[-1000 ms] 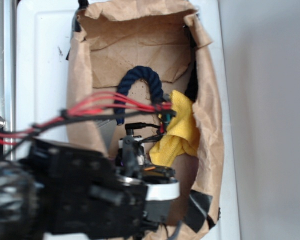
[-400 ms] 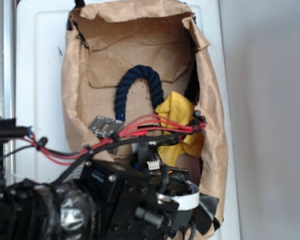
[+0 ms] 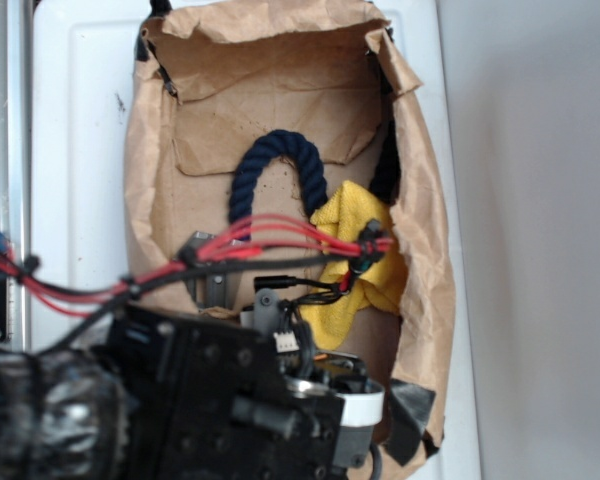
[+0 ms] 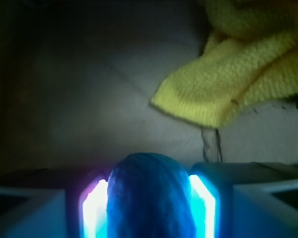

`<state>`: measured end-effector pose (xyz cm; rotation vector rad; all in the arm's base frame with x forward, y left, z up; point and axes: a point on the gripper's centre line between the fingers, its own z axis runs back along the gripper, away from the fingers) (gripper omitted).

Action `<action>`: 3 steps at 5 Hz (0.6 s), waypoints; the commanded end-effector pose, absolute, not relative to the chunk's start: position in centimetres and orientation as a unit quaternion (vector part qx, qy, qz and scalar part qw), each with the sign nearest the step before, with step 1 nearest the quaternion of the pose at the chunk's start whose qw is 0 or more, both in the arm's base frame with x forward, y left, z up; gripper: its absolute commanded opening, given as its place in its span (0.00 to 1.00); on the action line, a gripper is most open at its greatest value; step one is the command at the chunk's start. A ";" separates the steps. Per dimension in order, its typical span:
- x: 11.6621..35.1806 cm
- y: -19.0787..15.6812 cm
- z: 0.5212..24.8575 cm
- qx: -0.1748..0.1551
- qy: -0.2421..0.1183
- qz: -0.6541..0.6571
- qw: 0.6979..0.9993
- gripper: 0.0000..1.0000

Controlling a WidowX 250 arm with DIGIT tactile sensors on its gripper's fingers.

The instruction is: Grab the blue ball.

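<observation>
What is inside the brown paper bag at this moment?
Inside the paper bag: a navy rope arched at the back, a yellow cloth, and, in the wrist view, the blue ball between the claw's fingers. The arm covers the bag's near end.

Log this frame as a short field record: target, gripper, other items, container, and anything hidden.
target: blue ball, seen only in the wrist view, sitting between the gripper fingers
gripper: gripper closed on the ball, a finger pressed on either side
other items: yellow cloth beyond the ball, apart from it; dark navy rope arched farther back
container: brown paper bag lying open on a white surface
hidden: in the exterior view the arm covers the ball and gripper
</observation>
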<state>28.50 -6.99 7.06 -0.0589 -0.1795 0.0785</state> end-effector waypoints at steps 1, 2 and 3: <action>28.5 -2.1 14.8 -0.067 -0.113 0.101 0.986 0.00; 28.1 -0.2 17.4 -0.067 -0.116 0.130 0.982 0.00; 27.5 0.8 19.6 -0.068 -0.126 0.152 0.978 0.00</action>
